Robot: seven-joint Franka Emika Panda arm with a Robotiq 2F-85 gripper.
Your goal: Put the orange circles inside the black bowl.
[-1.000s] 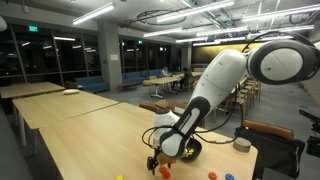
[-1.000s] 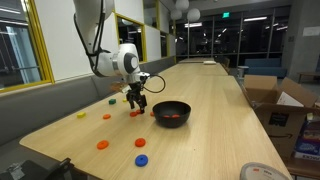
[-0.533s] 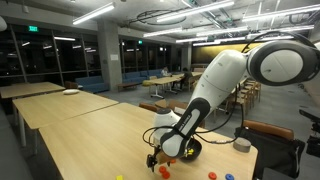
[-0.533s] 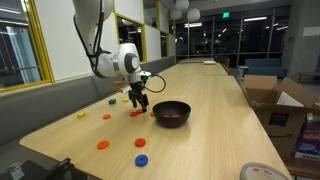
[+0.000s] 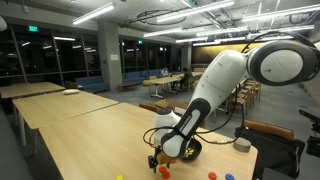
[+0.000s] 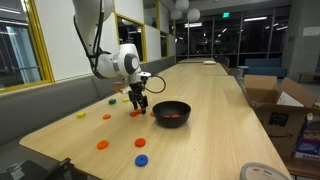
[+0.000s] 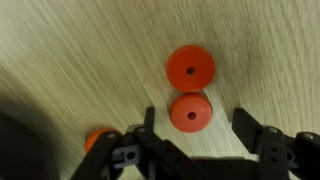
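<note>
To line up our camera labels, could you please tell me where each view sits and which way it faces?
An exterior view: near the table, facing the arm close up, bowl beside the gripper.
An exterior view: farther off, looking along the table at arm, bowl and loose discs.
Wrist view: straight down on three discs, fingers flanking one.
Exterior views share arm, gripper, bowl.

The long pale wooden table carries a small round black bowl, scattered flat round orange discs, a blue piece and a yellow piece.
</note>
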